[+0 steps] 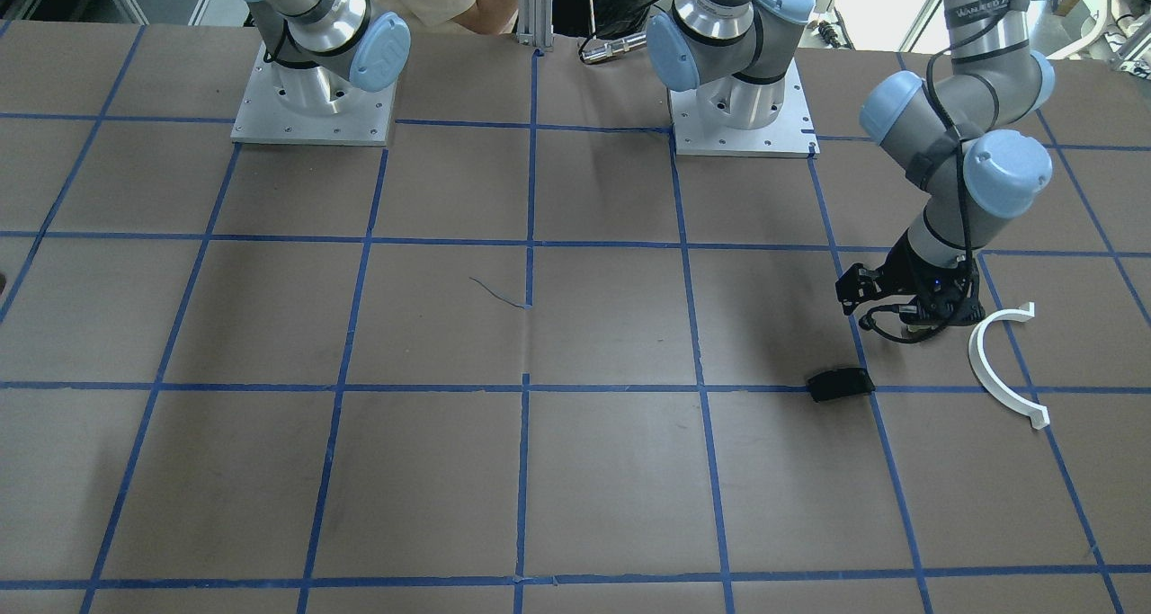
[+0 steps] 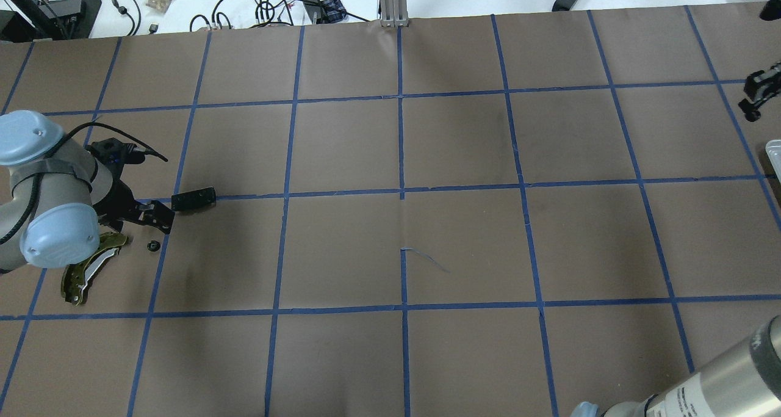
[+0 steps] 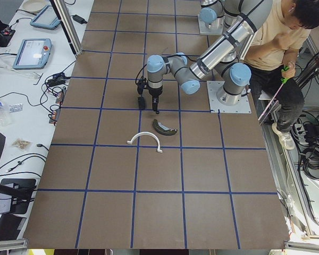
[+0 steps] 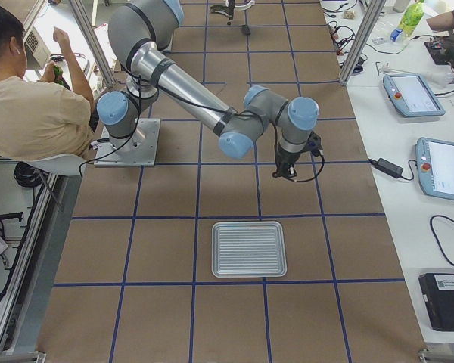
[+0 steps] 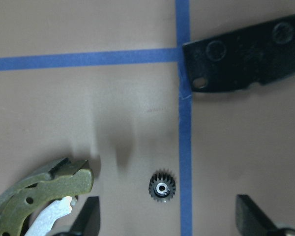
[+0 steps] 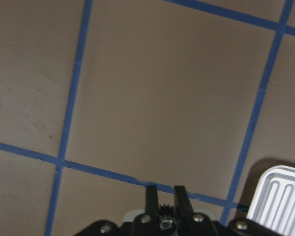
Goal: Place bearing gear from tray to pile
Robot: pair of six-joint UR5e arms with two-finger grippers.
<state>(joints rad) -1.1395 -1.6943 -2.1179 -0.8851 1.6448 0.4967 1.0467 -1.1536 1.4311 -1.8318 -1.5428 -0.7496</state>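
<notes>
Lower left corner of the left wrist view: olive-green brake shoe (image 5: 39,196), curved, flat on the table (image 5: 88,113). Just right of it, low in the frame: bearing gear (image 5: 162,186), small, dark and toothed. Lies flat with its bore up, apart from the shoe and just left of a vertical blue tape line (image 5: 185,147). Along the bottom edge: left end effector (image 5: 165,201), spread wide, with one fingertip (image 5: 88,214) lower left of the gear and the other lower right. Grips nothing; the gear sits on the table roughly midway across the gap, touching neither fingertip. Upper right of the same view: black pad plate (image 5: 241,64), flat, lying across the tape line, apart from the gear.

Right side of the front-facing view: white half-ring (image 1: 1003,362), just beside that end effector.

Far right edge of the overhead view: right end effector (image 2: 753,99), with the rim of the ribbed metal tray (image 2: 773,151) just below it in the frame. In the right wrist view, set narrow, fingers nearly together.
</notes>
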